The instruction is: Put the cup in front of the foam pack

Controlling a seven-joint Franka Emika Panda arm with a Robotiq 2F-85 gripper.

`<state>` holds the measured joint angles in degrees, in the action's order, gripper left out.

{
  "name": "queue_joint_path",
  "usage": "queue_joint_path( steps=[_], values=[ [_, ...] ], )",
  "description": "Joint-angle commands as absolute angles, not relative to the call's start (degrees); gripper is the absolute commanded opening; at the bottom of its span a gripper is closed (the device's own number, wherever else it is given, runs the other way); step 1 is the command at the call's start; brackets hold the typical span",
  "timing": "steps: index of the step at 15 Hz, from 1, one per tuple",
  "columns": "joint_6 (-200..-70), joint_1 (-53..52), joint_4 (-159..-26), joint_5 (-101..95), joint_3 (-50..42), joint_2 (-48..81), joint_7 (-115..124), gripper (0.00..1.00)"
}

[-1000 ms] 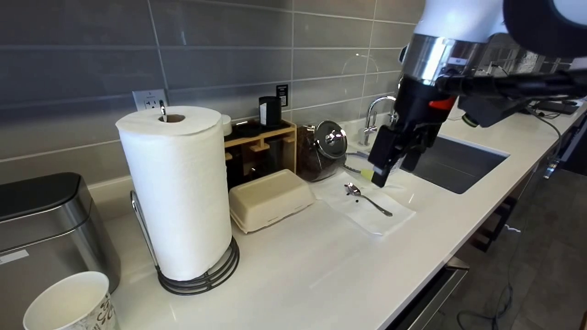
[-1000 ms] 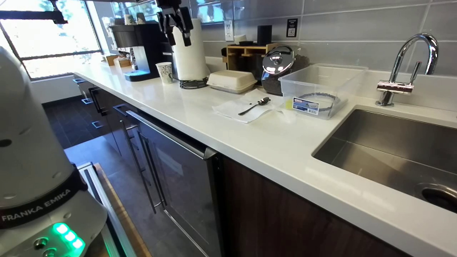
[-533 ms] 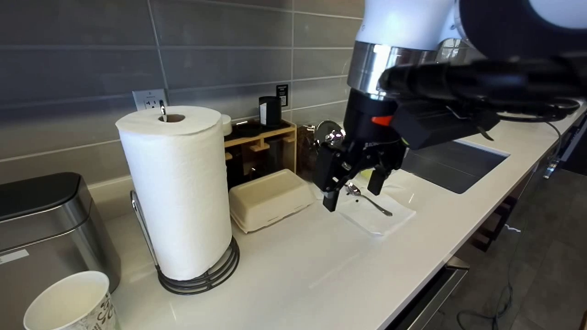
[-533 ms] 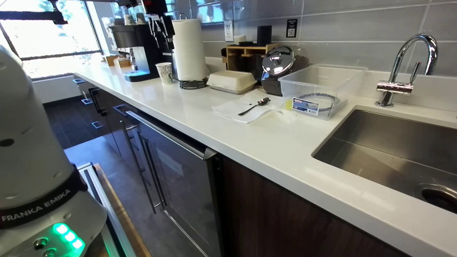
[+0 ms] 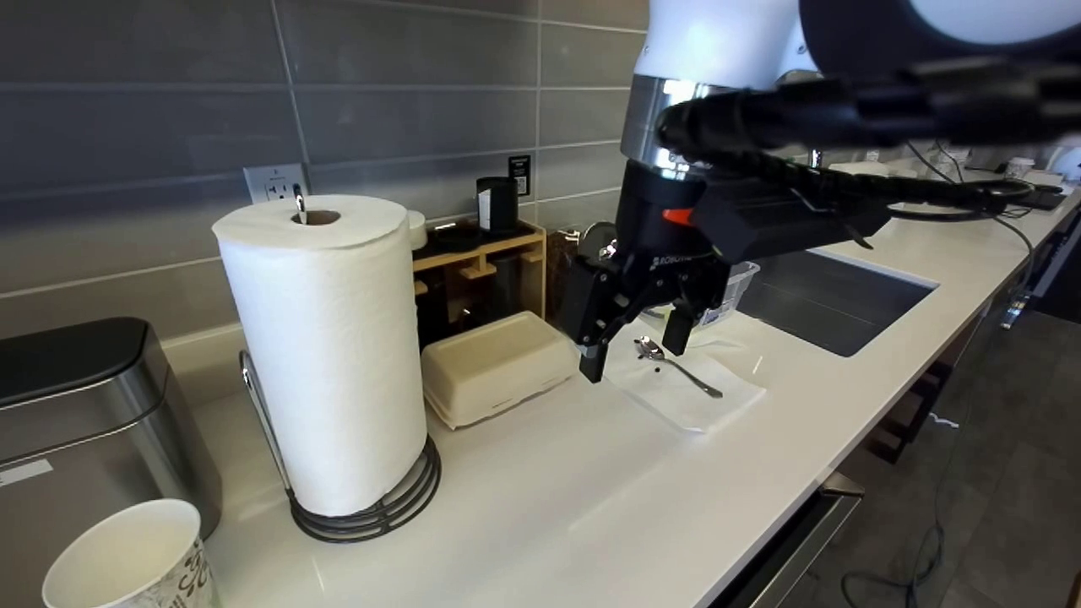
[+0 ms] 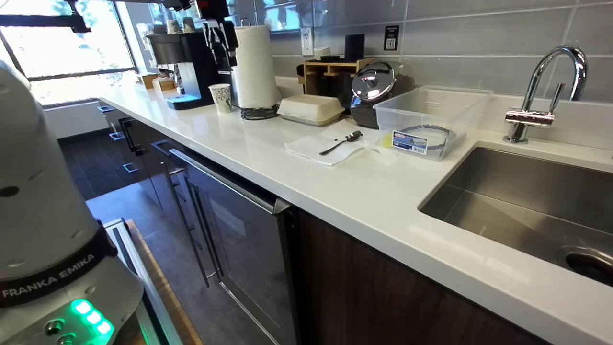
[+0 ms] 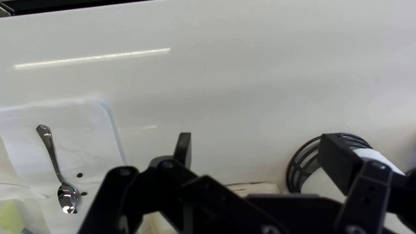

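Observation:
The white cup (image 5: 127,561) with a dark pattern stands upright on the counter beside the paper-towel roll, cut by the frame edge; it also shows whole in an exterior view (image 6: 221,98). The pale cream foam pack (image 5: 498,371) lies closed on the counter beyond the roll, also in an exterior view (image 6: 311,109). In the wrist view only parts of the foam pack (image 7: 260,188) show behind my gripper (image 7: 258,143). My gripper (image 5: 635,347) hangs above the counter near the foam pack, fingers wide apart, nothing between them. The cup is out of the wrist view.
The paper-towel roll (image 5: 325,363) on its wire stand (image 5: 397,507) stands between cup and foam pack. A spoon (image 5: 680,369) lies on a paper towel (image 5: 718,414). A wooden box (image 6: 330,72), lidded jar (image 6: 373,86), clear tray (image 6: 431,115) and sink (image 6: 527,191) are further along.
My gripper has moved along the counter toward the foam pack and paper-towel roll and has turned, so both fingers show spread. In the last half second it shifted only slightly. Cup and foam pack have not moved.

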<state>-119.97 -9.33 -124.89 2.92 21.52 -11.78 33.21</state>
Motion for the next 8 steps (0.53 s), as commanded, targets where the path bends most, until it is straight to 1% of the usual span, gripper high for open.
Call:
queue_joint_path(
  steps=[1, 8],
  values=[
    [-119.8, -10.5, -124.8, 2.6, 20.4, -11.6, 33.4, 1.0],
    [-118.7, -12.5, -115.3, 0.6, 22.1, -0.4, 45.2, 1.0]
  ],
)
